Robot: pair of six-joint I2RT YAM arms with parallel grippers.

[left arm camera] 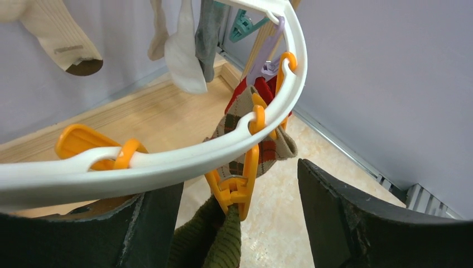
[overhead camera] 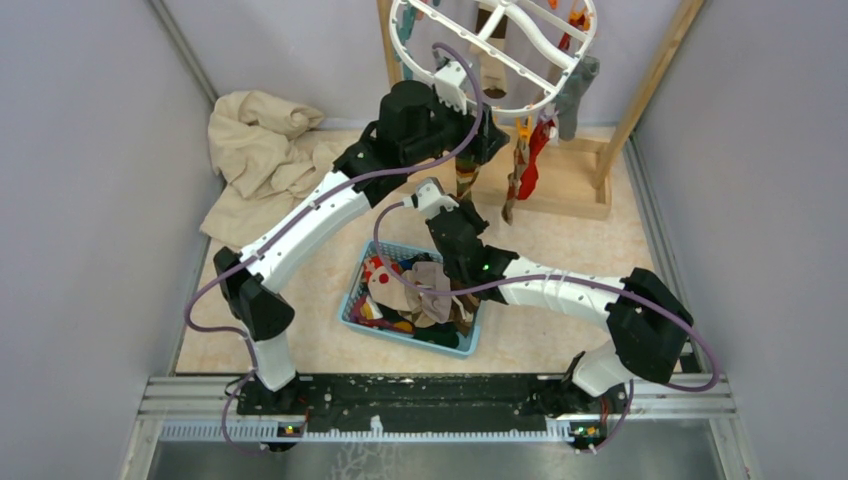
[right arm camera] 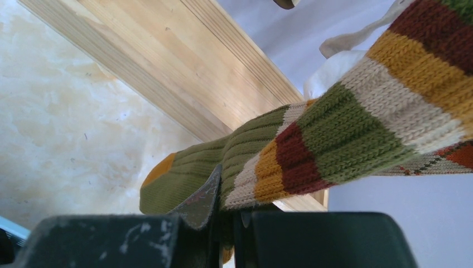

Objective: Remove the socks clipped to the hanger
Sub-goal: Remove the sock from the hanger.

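One striped sock [right arm camera: 346,117] is pinched by the right gripper [right arm camera: 227,215]; the left gripper [left arm camera: 240,223] is spread at the hanger [left arm camera: 167,162]; the basket [overhead camera: 355,295] is seemingly filled with socks [overhead camera: 420,295].

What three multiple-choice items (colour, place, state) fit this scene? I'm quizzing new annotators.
1. The clip on the hanger that pinches the green striped sock is: A. teal B. orange C. purple
2. The blue basket stands: A. on the table B. hung on the hanger C. held in the air
3. The right gripper is: A. open and empty B. out of view C. shut on the green striped sock
Answers: 1 B, the left wrist view shows it orange; 2 A, the top view shows it on the table; 3 C, its wrist view shows it closed on the sock.
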